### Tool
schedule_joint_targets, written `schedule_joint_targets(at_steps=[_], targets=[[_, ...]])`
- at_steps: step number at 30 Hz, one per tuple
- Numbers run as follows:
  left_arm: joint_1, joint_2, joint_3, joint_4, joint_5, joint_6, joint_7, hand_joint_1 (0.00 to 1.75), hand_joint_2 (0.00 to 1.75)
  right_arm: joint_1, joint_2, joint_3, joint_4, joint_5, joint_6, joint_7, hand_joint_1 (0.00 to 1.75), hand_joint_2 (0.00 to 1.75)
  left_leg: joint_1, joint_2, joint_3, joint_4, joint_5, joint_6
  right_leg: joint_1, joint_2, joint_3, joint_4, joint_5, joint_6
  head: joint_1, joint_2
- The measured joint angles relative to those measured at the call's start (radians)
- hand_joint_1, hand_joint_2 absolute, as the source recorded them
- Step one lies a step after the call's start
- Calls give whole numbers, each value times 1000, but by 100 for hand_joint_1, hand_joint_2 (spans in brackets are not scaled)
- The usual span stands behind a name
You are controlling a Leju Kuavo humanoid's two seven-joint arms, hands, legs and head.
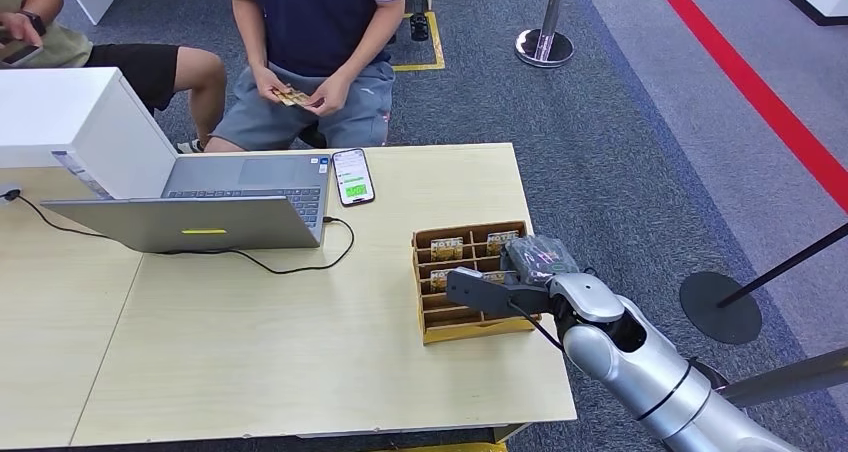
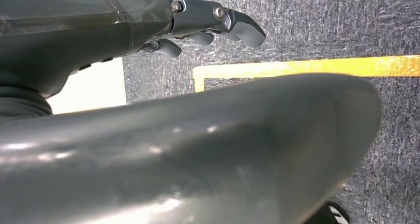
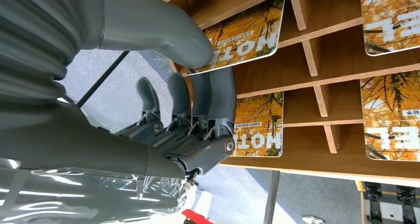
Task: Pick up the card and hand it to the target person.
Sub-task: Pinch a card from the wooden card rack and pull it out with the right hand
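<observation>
A wooden card holder [image 1: 436, 317] stands at the table's right edge, with orange hotel cards [image 1: 447, 247] in its slots. My right hand [image 1: 515, 277] reaches over the holder from the right. In the right wrist view its thumb [image 3: 163, 30] lies on the near corner of one card [image 3: 247, 33], and its fingers [image 3: 218, 92] sit just under that edge, pinching it. The card still lies in its slot. More cards [image 3: 257, 130] fill the neighbouring slots. My left hand [image 2: 208, 23] hangs over grey carpet, holding nothing.
A person in a dark blue shirt [image 1: 310, 12] sits across the table, holding a card [image 1: 293, 97] in both hands. A second person [image 1: 40, 32] sits at far left. A laptop [image 1: 200, 207], phone [image 1: 352, 176], cable and white box [image 1: 70, 117] occupy the left. Stanchion bases [image 1: 720, 307] stand to the right.
</observation>
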Motion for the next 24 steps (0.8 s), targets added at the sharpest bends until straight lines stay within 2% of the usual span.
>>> schedule_joint_targets(at_steps=[2, 9, 24], targets=[[0, 0, -1, 0, 4, -18, 1, 0, 175, -1, 1, 0, 1, -2, 0, -3, 151, 175, 0, 0, 0, 0, 0, 0, 0, 0, 0, 0, 0, 0, 0, 0], [0, 3, -1, 0, 45, -82, 1, 0, 175, -19, 4, 1, 17, -11, -16, -26, 155, 175, 0, 0, 0, 0, 0, 0, 0, 0, 0, 0, 0, 0, 0, 0], [0, 6, 0, 0, 63, -76, -5, 0, 175, -32, 10, 1, 42, -20, -39, -34, 152, 175, 0, 0, 0, 0, 0, 0, 0, 0, 0, 0, 0, 0, 0, 0]])
